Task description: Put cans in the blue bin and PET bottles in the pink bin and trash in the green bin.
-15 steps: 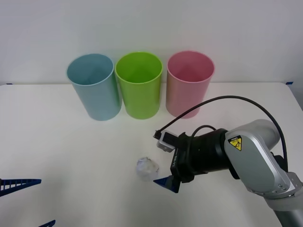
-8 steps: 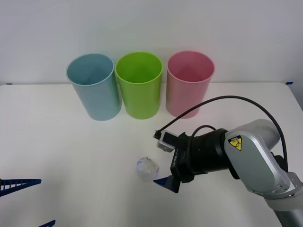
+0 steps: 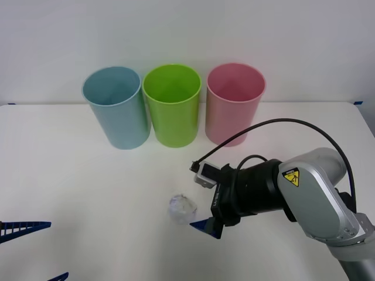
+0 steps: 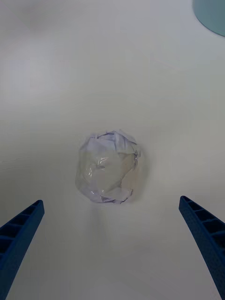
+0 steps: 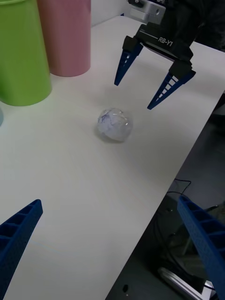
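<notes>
Standing upright: three bins (image 3: 173, 105); one trash (image 3: 181, 208) before the spread right gripper (image 5: 133, 96).

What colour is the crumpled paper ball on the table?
White with faint bluish marks; the trash shows best in the right wrist view.

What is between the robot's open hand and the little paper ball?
Nothing visible. The right gripper hangs open beside the trash with bare table between them, and its jaws stand wide apart.
</notes>
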Controlling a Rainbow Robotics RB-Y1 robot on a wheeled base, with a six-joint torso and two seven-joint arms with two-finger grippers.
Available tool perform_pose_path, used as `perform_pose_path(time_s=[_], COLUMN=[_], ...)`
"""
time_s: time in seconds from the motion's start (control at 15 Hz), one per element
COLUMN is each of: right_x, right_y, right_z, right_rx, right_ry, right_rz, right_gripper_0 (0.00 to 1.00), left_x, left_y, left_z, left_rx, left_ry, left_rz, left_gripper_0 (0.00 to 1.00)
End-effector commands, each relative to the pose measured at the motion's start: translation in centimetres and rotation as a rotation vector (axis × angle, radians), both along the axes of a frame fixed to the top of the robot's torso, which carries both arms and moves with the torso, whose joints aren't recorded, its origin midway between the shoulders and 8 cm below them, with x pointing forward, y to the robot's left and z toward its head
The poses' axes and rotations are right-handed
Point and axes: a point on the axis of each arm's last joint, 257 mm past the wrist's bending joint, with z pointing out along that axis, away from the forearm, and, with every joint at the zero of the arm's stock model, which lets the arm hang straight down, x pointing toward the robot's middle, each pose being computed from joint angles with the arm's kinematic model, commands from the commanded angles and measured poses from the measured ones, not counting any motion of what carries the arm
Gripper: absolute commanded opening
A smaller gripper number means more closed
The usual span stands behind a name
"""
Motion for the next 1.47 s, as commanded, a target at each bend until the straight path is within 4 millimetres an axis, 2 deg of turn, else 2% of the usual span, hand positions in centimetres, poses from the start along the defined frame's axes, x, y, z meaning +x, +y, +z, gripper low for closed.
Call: perform_pose_path(time_s=[0.07, 1.47], right_x=[0.00, 0.03], right_y=[0.00, 0.42], right_z=[0.00, -0.34], right_rx=[0.000, 0.008], right_ry=[0.000, 0.002], right_rz=[0.000, 0.008], right_gripper_0=[1.00, 1.00], left_x=[0.00, 0.00], left_y=[0.00, 0.00], left_z=[0.00, 0.00], left_rx=[0.000, 0.000], left_ry=[0.000, 0.000], left_rz=[0.000, 0.000], left_gripper_0=[1.00, 1.00])
